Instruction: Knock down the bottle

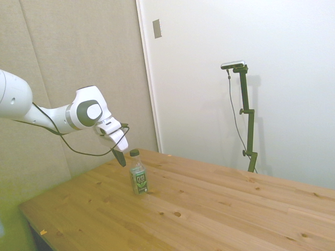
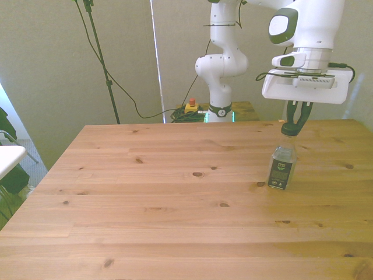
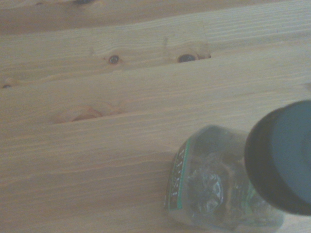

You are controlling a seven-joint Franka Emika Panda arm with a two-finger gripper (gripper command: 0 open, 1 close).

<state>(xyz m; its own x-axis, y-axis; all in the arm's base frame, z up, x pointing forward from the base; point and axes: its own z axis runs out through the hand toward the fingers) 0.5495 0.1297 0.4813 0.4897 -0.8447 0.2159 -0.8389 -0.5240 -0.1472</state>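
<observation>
— Side view first: where does the bottle [image 1: 138,173] stand?

— Upright on the wooden table [image 1: 220,209], toward the end nearest the arm, dark green cap up, green-and-white label facing out. Not yet knocked over.

— And the gripper [image 1: 121,157]?

— Tilted down from the white wrist, dark fingers [image 1: 120,156] just beside the cap, at about cap height, on the arm's side of it. Cannot tell from here whether touching.

— Front view, then: any clearer?

— Somewhat. Bottle [image 2: 282,161] near the front view's right edge of the table [image 2: 145,192], with the gripper [image 2: 296,123] just behind the cap. Two dark fingers [image 2: 305,116] converging toward their tips right at the cap; jaws nearly together, only a narrow gap showing. Nothing visibly clamped between them, though contact with the cap cannot be ruled out.

— Wrist view?

— Close and blurred. Bottle [image 3: 228,184] seen from above, the round dark cap large, clear body and a strip of green label below it, bare planks with knots all around.

— Anything else around?

— Yellow box with a red button [image 2: 191,106] behind the table's far edge in the front view, cables trailing nearby.
</observation>
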